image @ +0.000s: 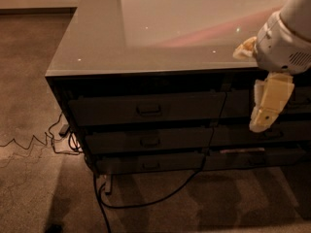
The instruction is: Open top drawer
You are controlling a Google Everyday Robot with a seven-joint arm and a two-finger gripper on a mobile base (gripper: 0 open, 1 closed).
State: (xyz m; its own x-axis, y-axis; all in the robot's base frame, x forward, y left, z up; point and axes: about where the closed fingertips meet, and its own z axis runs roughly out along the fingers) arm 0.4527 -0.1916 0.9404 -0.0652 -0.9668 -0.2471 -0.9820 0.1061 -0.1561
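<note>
As the dark cabinet [97,57] fills the view under its glossy top, the top drawer [107,111] sits shut in the cabinet's uppermost row, left of its centre divider, above two shallower drawers [112,142]. The gripper [261,123], cream-coloured and pointing down, hangs in front of the cabinet's right end, well apart from that drawer; it stands fully open. The drawer's broad, stiff front has an exposed top edge, but the small rectangular metal handle [149,110] at its centre looks like the best place to take hold. A drawer this wide is likely to pull heavily and wants a straight draw outward. A black cable [146,206] trails across the carpet at the cabinet's foot. The cabinet's right-hand drawers are partly hidden behind the arm and cut off at the edge; the drawer's inside is unseen.
</note>
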